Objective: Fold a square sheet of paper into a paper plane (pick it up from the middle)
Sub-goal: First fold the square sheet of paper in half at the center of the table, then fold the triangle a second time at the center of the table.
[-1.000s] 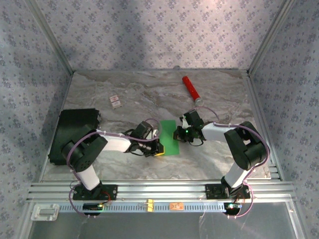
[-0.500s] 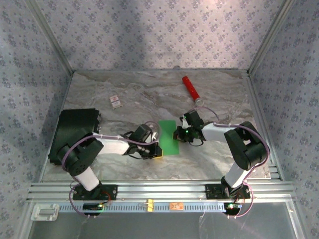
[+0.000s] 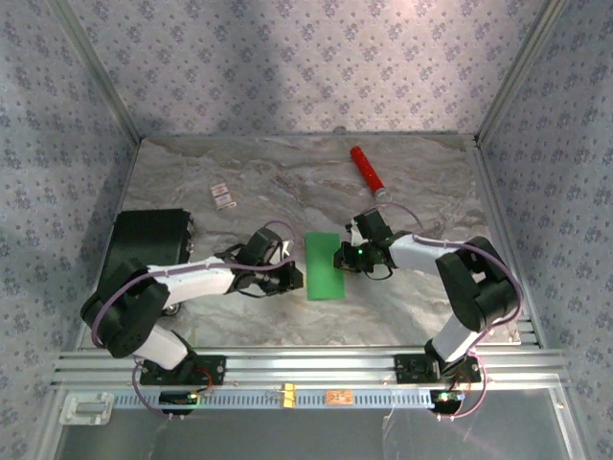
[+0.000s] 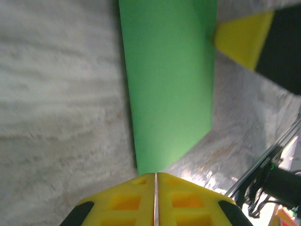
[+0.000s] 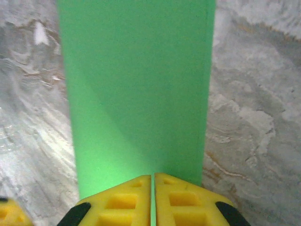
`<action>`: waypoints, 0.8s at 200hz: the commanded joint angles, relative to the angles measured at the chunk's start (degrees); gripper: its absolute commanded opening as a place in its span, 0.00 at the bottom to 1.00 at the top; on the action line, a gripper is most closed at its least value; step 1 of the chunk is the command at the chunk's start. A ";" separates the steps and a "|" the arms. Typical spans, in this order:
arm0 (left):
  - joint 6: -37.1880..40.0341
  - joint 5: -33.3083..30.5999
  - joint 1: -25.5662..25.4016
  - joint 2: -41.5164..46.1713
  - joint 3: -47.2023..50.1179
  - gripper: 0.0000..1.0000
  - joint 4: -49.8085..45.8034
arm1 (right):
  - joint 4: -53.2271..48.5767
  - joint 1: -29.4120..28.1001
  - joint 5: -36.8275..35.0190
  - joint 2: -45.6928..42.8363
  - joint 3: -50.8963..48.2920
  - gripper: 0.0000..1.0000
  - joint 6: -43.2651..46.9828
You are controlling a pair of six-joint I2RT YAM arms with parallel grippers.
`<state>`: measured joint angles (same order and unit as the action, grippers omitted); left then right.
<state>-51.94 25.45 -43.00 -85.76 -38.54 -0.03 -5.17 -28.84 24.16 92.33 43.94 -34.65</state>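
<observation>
The square sheet of paper lies on the marble table as a bright green upright rectangle, folded in half. My left gripper is shut, with its yellow tips at the sheet's left edge. In the left wrist view the shut left gripper meets a corner of the paper. From the other side, my right gripper rests on the sheet's right edge. Its yellow fingers stand together with a hairline slit over the paper. A right finger also appears in the left wrist view.
A red cylinder lies at the back right. A black flat box sits at the left edge behind the left arm. A small card lies at the back left. Aluminium rails run along the near edge.
My left gripper has slid from the sheet's near end back and left to its left edge, the elbow swinging out to the left. The right gripper stayed put; a hairline slit now shows between its fingers.
</observation>
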 commanded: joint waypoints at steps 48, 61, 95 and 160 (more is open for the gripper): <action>0.93 4.93 4.50 -10.66 -12.58 0.09 1.79 | -0.58 1.20 -4.06 -13.72 -7.51 0.27 -6.08; 1.55 5.03 4.93 -12.86 -14.56 0.09 1.35 | -0.10 1.08 -3.26 -15.28 -9.22 0.28 -7.37; 3.57 4.96 6.18 -18.45 -20.24 0.10 -1.29 | 0.68 -0.17 -2.50 -17.73 -12.06 0.32 -10.85; 5.38 5.49 8.11 -24.80 -26.51 0.13 -2.34 | 1.65 -3.31 -1.89 -17.63 -13.51 0.41 -13.43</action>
<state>-48.36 29.17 -35.59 -108.40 -62.39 -1.58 -4.19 -31.42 21.87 75.37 31.59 -45.87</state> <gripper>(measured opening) 0.123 0.399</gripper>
